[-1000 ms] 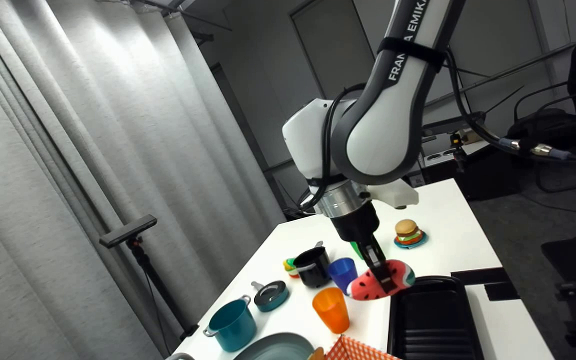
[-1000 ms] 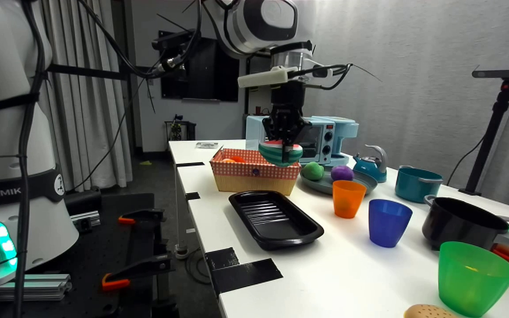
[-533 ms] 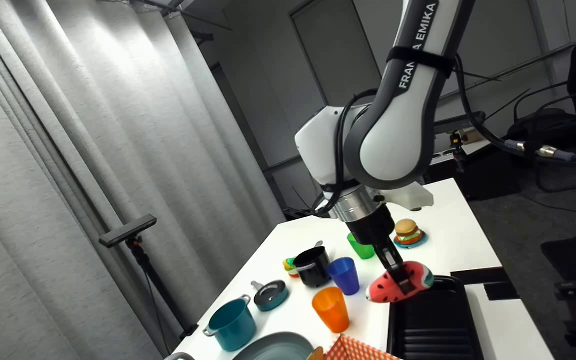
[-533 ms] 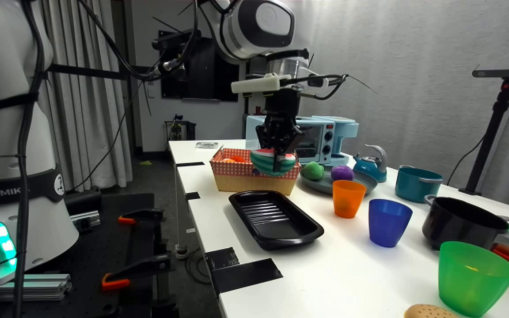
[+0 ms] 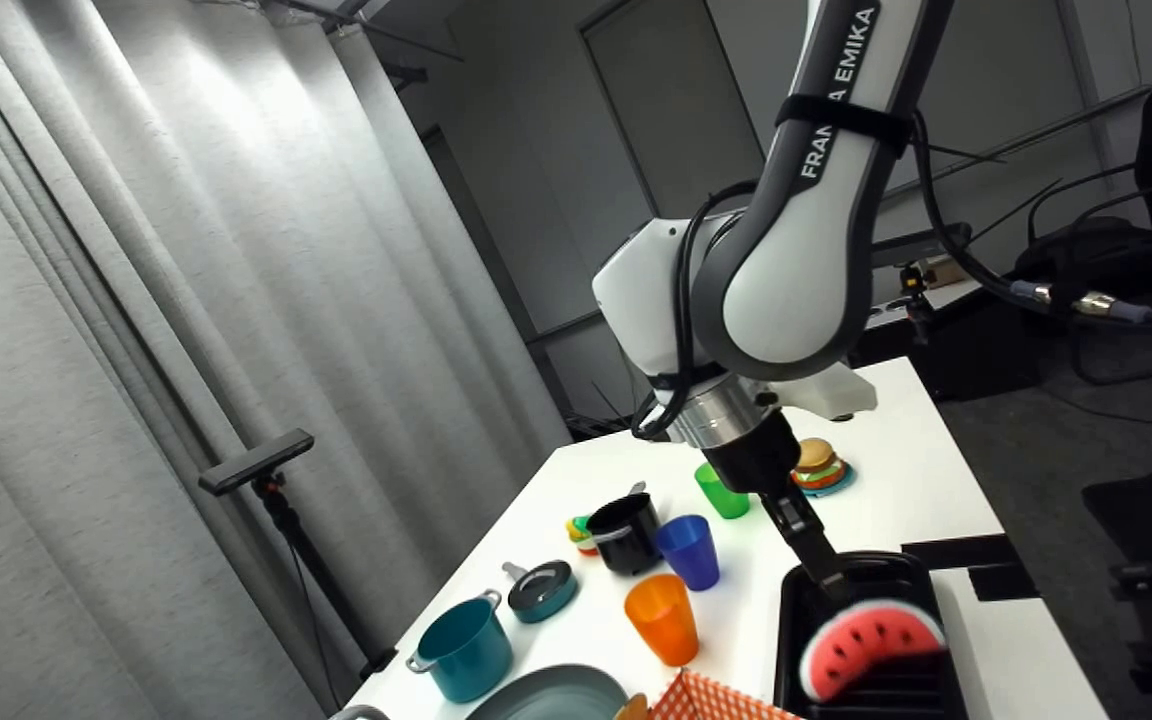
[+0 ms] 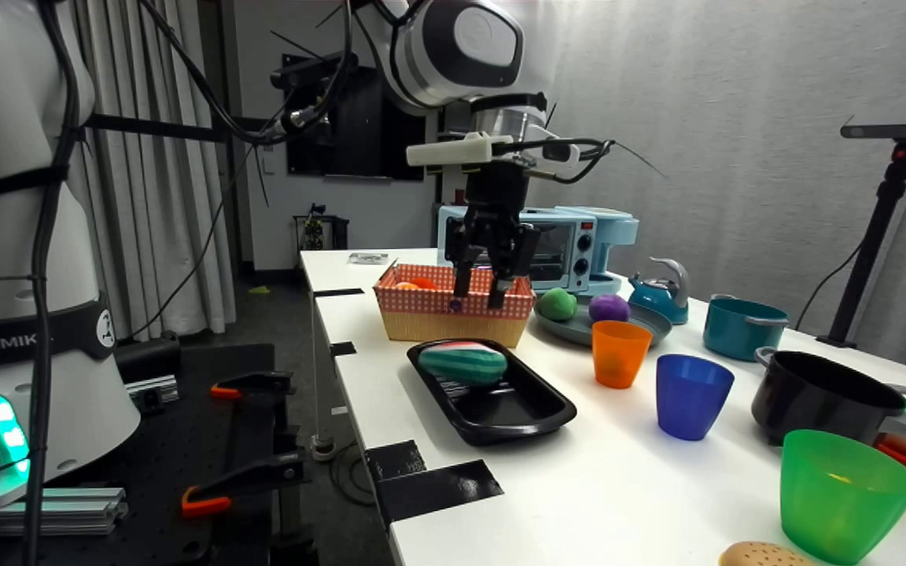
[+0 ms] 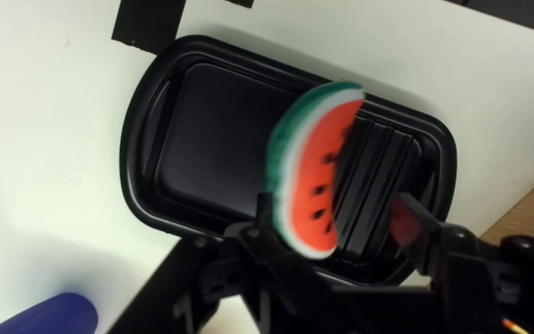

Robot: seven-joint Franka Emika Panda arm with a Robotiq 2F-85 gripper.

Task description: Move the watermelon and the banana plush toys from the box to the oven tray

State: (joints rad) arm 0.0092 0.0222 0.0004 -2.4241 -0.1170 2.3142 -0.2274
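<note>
Got the fingers point(image 6: 462, 281) spread wide, holding nothing, clear above the watermelon point(image 6: 465, 366) in an exterior view but overlapping it in the wrist view. Can put its long axis crosswise in or just over the oven tray point(image 7: 216, 144), can't tell which. Probably gotta reach past the ribbed end to the box point(image 6: 421, 324) for the unseen banana.

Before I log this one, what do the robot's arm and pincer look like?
The arm is white with dark grey panels, white FRANKA EMIKA lettering partly under a black strap, and black cables. A silver collar leads to the black, two-fingered pincer.
</note>
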